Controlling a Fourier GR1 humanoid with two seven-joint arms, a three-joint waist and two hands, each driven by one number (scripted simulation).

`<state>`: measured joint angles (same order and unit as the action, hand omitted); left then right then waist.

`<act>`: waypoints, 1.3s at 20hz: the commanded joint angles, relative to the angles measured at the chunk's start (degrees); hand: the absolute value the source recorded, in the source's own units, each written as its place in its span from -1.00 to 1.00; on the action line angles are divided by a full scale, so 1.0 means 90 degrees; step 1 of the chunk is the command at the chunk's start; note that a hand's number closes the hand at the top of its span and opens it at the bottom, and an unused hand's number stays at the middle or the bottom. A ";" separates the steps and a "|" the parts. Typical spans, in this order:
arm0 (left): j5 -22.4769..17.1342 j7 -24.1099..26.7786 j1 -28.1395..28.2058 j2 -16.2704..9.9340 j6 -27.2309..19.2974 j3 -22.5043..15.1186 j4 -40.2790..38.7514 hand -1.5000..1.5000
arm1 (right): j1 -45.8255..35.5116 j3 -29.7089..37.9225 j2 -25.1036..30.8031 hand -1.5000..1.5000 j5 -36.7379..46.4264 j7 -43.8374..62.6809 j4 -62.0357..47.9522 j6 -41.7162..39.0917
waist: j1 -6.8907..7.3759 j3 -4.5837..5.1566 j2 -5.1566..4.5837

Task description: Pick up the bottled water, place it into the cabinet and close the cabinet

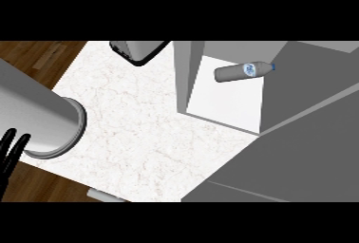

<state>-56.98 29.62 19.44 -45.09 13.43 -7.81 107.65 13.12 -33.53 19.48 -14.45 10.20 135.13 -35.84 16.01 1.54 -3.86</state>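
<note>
We see the bottled water [243, 71] lying on its side on the white floor of the cabinet [231, 102], blue cap toward the far right, with nothing touching it. It rests well inside the opening, which we judge suits the task: the placing step looks done and only the closing is left.

Our left hand [12, 147] shows at the lower left edge, beside a thick grey cylinder [35, 118]. Its black fingers [21, 142] are straight and relaxed, grasping nothing. The bottle lies far up and to the right of those fingers, across the marbled counter [140, 123]; the cabinet's open mouth is likewise well apart from them.

Our right hand appears nowhere in the view, so we say nothing of its fingers.

The large grey panel [301, 142] at the right, slanting away from the opening, seems to be the cabinet door [301, 142] standing open. We judge it must swing across before the task ends. A dark-rimmed appliance [140, 50] sits at the far edge, beyond the fingers.
</note>
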 commanded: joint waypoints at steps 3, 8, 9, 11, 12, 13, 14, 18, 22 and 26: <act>-0.0031 -0.0033 -0.0010 -0.0040 0.0052 0.0056 -0.0132 -1.00 | -0.0869 -0.0037 -0.0709 1.00 -0.0057 0.0819 -0.0582 0.0696 | -0.0110 -0.0017 0.0057; -0.0109 -0.0027 -0.0014 -0.0056 0.0101 0.0144 -0.0186 -1.00 | -0.2024 0.0238 -0.0841 1.00 0.0153 0.1598 -0.1214 0.0766 | -0.0125 -0.0018 0.0159; -0.0132 -0.0066 -0.0050 -0.0033 0.0087 0.0096 -0.0165 -1.00 | -0.2287 0.0310 -0.0925 1.00 0.0127 0.1718 -0.1351 0.0802 | -0.0195 -0.0028 0.0155; -0.0149 -0.0068 0.0027 -0.0046 0.0103 0.0128 -0.0249 -1.00 | -0.2760 0.0400 -0.1075 1.00 0.0178 0.1960 -0.1714 0.0872 | -0.0113 -0.0029 0.0166; -0.0137 -0.0059 -0.0007 -0.0054 0.0112 0.0143 -0.0229 -1.00 | -0.2957 0.0431 -0.1165 1.00 0.0190 0.2091 -0.1975 0.0921 | -0.0145 -0.0041 0.0160; -0.0149 -0.0049 -0.0039 -0.0044 0.0127 0.0161 -0.0270 -1.00 | -0.3171 0.0510 -0.1207 1.00 0.0162 0.2248 -0.2103 0.0947 | -0.0241 -0.0045 0.0166; -0.0147 -0.0027 -0.0011 -0.0020 0.0139 0.0153 -0.0268 -1.00 | -0.3313 0.0499 -0.1391 1.00 0.0205 0.2258 -0.2370 0.1030 | -0.0228 -0.0058 0.0167; -0.0170 -0.0017 0.0046 -0.0032 0.0168 0.0210 -0.0304 -1.00 | -0.4203 0.0739 -0.1831 1.00 0.0211 0.2697 -0.3198 0.1306 | -0.0240 -0.0073 0.0200; -0.0244 -0.0033 0.0080 -0.0048 0.0278 0.0278 -0.0528 -1.00 | -0.5406 0.1058 -0.2141 1.00 0.0114 0.2903 -0.4391 0.1820 | -0.0386 -0.0108 0.0187; -0.0196 0.0031 0.0125 0.0000 0.0246 0.0330 -0.0547 -1.00 | -0.6498 0.1410 -0.2152 1.00 0.0171 0.2683 -0.5494 0.2537 | -0.0458 -0.0133 0.0207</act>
<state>-58.71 29.68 20.26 -45.17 15.67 -5.48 103.44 -36.65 -23.24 1.70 -13.47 35.24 94.63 -18.24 12.51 0.45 -2.08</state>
